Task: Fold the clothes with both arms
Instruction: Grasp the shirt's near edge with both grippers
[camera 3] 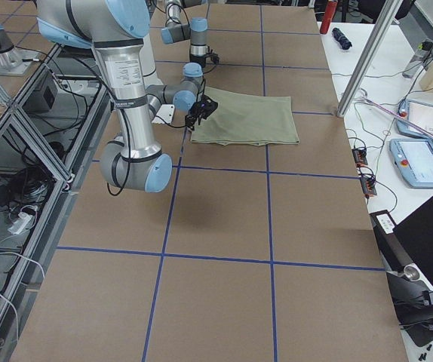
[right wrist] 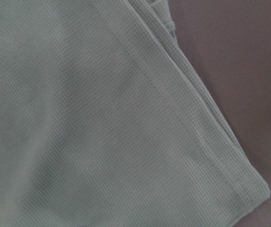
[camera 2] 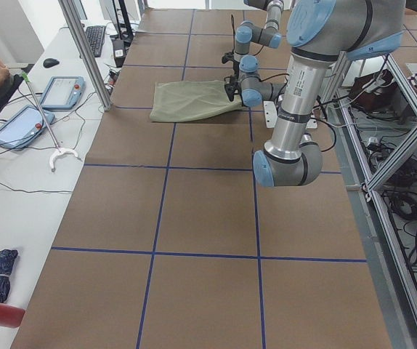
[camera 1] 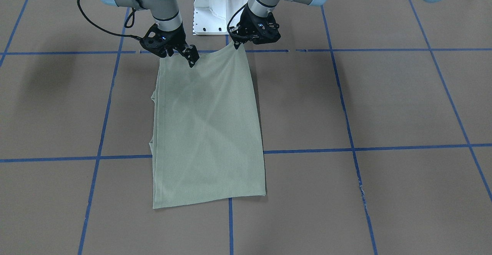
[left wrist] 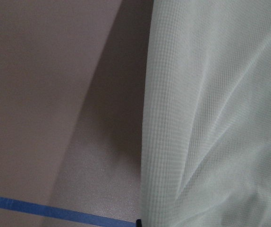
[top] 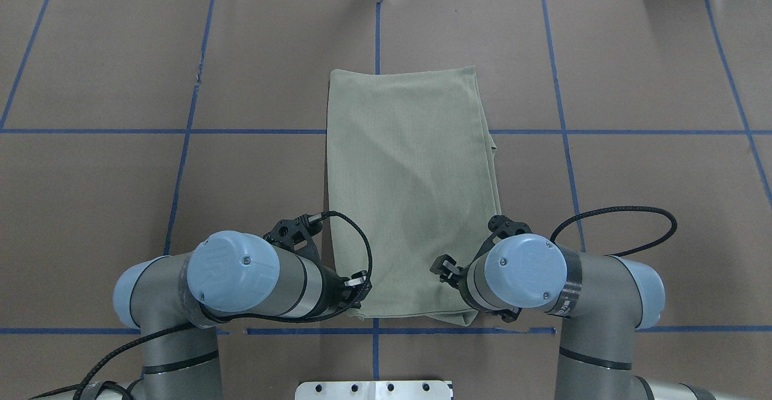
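overhead from behind, front view opposite, two end views, wrist cameras close on shirt (right wrist: 102,118)

Broad table (camera 1: 384,105) flanking the shirt (camera 1: 207,132); white base (camera 1: 217,5) just behind its robot-side edge.

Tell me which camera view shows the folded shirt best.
The front-facing view: the shirt shows whole and large, nearly every edge plain. Overhead, the left arm and right arm hide its near corners. Side views show it small; wrist views, only patches of cloth.
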Controlling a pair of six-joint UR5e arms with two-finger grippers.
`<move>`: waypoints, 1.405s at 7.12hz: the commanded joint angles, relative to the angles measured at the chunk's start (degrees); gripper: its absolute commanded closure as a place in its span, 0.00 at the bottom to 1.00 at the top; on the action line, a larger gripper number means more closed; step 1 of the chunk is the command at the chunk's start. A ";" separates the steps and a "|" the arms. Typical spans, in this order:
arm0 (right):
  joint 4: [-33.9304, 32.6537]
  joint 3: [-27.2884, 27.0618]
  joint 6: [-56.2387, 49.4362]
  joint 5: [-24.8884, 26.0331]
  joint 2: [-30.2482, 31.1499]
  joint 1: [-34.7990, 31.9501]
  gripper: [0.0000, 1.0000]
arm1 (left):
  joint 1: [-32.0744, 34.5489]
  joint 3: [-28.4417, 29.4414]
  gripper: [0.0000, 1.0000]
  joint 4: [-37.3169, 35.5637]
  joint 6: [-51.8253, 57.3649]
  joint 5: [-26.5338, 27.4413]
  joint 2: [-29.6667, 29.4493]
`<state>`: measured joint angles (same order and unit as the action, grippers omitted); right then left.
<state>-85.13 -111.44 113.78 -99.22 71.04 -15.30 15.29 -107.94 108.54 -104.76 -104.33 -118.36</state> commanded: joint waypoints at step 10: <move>0.40 0.09 0.13 0.87 1.30 2.29 1.00 | -0.09 0.10 1.00 0.00 0.00 0.00 -0.65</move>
<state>-84.74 -111.07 114.10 -98.15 72.91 -13.03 15.20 -107.84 108.55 -104.76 -104.32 -119.00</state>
